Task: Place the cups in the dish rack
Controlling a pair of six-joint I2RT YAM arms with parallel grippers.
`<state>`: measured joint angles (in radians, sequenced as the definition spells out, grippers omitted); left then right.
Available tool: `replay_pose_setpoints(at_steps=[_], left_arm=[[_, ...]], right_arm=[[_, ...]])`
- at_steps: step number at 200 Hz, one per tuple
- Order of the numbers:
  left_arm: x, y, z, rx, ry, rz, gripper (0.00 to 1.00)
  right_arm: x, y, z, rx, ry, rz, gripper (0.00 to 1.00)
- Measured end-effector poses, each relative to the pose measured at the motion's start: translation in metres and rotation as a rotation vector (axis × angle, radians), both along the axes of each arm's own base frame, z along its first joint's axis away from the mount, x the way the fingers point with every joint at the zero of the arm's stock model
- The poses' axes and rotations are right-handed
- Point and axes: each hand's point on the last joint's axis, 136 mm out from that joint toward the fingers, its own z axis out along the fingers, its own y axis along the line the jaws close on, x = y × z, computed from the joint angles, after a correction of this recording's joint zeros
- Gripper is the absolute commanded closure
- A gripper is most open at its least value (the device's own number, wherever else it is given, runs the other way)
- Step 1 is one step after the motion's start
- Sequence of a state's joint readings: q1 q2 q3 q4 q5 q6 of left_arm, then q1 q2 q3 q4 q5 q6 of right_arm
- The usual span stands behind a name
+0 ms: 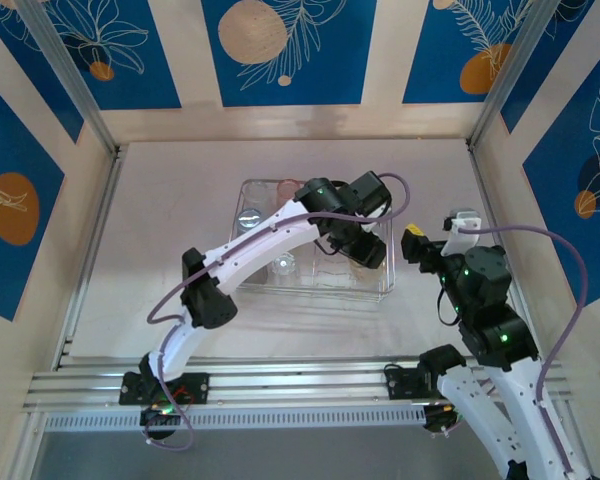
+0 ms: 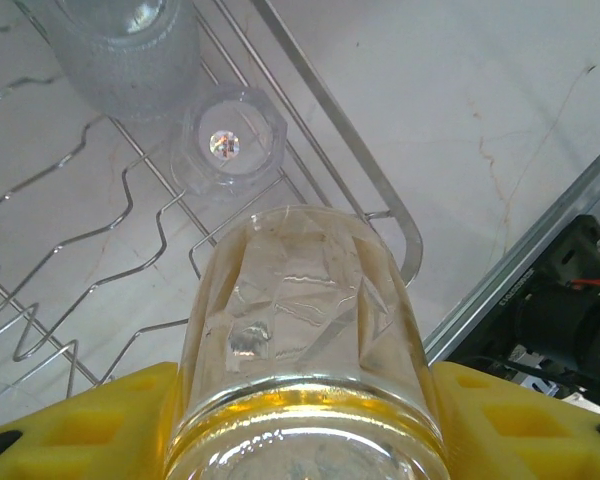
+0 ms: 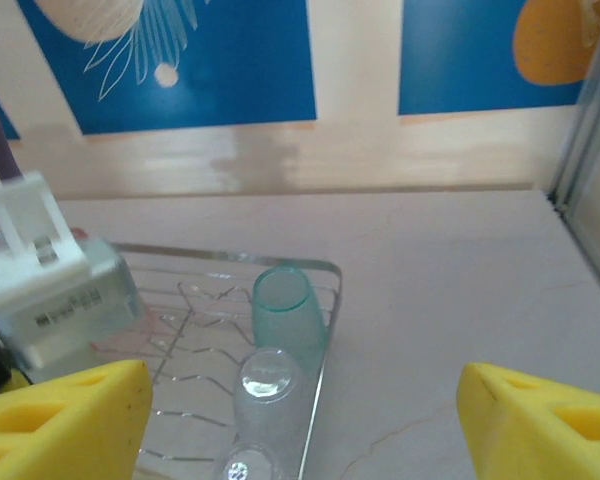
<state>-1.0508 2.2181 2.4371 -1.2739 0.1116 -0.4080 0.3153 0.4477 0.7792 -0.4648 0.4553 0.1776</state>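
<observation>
Slightly farther from the bases, the right pincer (image 3: 300,400) hangs released over the bare table (image 3: 460,300), yellow pads wide apart and nothing between them. It's moving beside the rack.

Closer in, the action is with the left arm. The left pincer (image 1: 365,248) is clenched on an amber cup (image 2: 300,320), its pads gripping either side near the rim, and the cup hangs over a corner of the dish rack (image 2: 325,105). I can't tell whether it has met the wires. I'd call this the placing step. The next move calls for lowering the cup between the prongs, clear of its neighbours, then letting go.

Inside the rack, a faceted clear cup (image 2: 225,150) sits base up just beyond the held one, and a frosted cup (image 2: 130,50) lies past that. From the right wrist, a teal cup (image 3: 285,305) leans at the rim wire, with a clear one in front of it.
</observation>
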Motion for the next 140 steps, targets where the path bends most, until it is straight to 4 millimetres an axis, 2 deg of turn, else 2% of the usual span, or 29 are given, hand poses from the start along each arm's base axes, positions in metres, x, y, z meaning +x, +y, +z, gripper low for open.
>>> replay_pose_setpoints(at_steps=[33,65,103,140], left_arm=[[0.000,-0.003,-0.010,0.017,0.009,-0.003,0.93],[0.001,-0.007,-0.015,0.022,0.011,-0.006,0.94],[0.003,-0.009,-0.027,0.047,0.012,-0.012,0.94],[0.006,-0.009,-0.030,0.058,0.000,-0.015,0.94]], right_arm=[[-0.007,-0.011,0.006,0.011,-0.031,-0.049,0.20],[-0.004,-0.012,-0.006,0.017,0.008,-0.061,0.21],[0.020,-0.017,-0.048,0.099,0.245,-0.109,0.30],[0.045,-0.046,-0.083,0.316,0.449,-0.211,0.39]])
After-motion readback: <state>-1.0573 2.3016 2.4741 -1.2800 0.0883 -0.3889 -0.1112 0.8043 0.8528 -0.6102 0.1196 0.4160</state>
